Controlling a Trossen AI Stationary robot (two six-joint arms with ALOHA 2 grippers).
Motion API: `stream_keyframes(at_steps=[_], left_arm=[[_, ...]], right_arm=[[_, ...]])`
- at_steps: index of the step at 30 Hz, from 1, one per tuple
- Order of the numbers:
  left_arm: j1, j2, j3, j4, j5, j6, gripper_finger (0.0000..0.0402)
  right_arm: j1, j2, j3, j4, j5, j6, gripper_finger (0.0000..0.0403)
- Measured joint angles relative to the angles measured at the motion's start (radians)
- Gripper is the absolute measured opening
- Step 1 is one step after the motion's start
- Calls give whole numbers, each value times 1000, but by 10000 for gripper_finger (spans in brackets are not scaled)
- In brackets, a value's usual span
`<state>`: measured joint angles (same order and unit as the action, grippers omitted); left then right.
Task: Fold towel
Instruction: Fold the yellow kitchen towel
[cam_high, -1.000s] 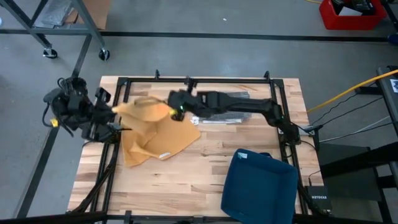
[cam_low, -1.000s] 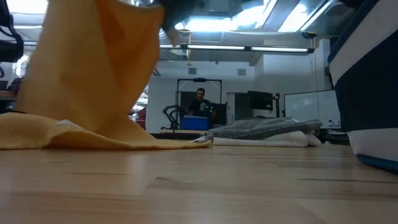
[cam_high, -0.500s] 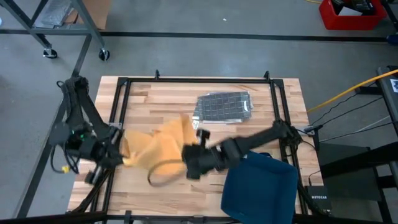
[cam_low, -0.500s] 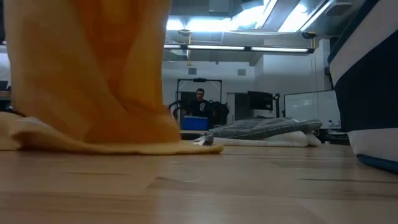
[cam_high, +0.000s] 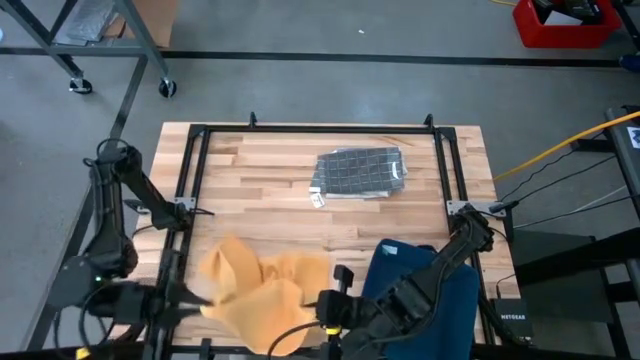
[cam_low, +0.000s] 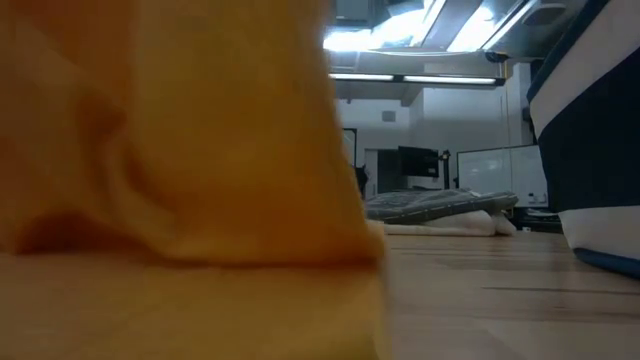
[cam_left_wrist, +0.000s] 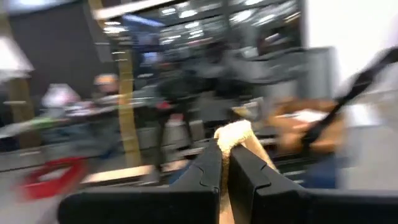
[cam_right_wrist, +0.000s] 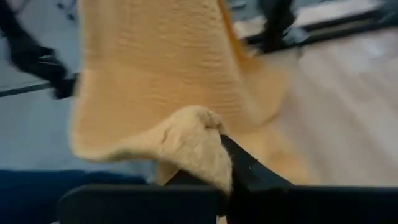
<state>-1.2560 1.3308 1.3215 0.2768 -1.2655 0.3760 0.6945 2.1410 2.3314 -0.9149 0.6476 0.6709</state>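
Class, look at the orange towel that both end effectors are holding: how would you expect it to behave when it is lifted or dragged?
The orange towel is probably floppy: it sags in folds between the left end effector and right end effector. It seems light, since pinched corners carry it. Its nubby weave likely grips rather than slips.

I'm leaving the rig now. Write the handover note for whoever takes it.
Left gripper: shut on a corner of the towel, off the table's near left corner.
Right gripper: shut on another towel corner, at the near edge beside the blue bin.
Towel: orange, bunched and hanging between the two grippers over the near left part of the table, partly lifted, blocking much of the low view.
Grey folded cloth lies at the far side, untouched.
Done: both corners gripped, towel pulled to the near edge.
Left: spread it flat, fold it; no fold made yet.
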Motion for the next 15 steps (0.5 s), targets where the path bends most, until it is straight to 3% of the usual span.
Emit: stream_keyframes(at_steps=[5,10,15], left_arm=[[9,-32,25,-5,-289,249,0],[93,-132,24,-26,-303,448,0],[258,-289,24,-205,-306,457,0]], right_arm=[[-36,0,0,-116,191,-96,1],[-136,1,0,-306,293,-103,1],[-254,-9,-1,-459,341,-101,1]])
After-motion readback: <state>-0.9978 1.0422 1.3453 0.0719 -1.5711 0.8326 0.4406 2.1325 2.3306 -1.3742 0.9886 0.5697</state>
